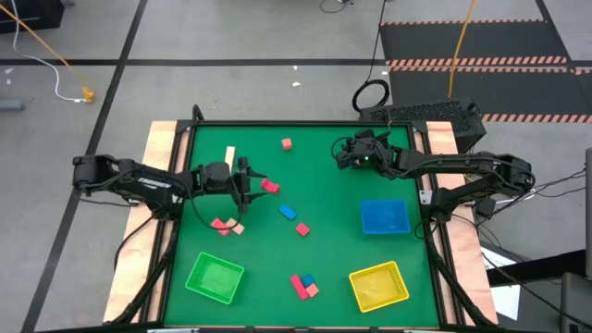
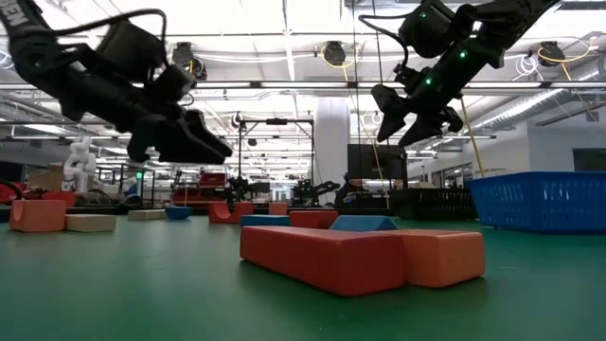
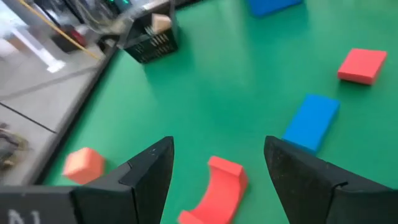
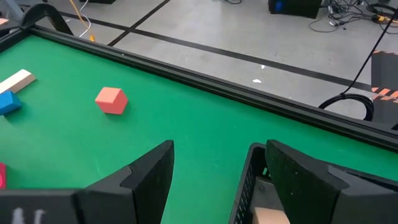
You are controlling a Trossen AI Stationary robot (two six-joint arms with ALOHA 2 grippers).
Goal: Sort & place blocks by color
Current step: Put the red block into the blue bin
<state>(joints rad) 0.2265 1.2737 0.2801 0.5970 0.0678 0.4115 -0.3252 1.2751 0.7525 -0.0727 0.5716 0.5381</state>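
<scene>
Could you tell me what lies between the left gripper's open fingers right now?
In the left wrist view, a red arch-shaped block lies on the green mat between the left gripper's fingers, not gripped. The high view shows the same block beside that gripper.

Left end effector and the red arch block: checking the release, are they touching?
Apart. In the left wrist view the left end effector is open, and green mat shows on both sides of the red arch block.

Three trays point(image 1: 384, 216), one basket point(image 1: 435, 115), two arms point(image 1: 139, 180).
</scene>
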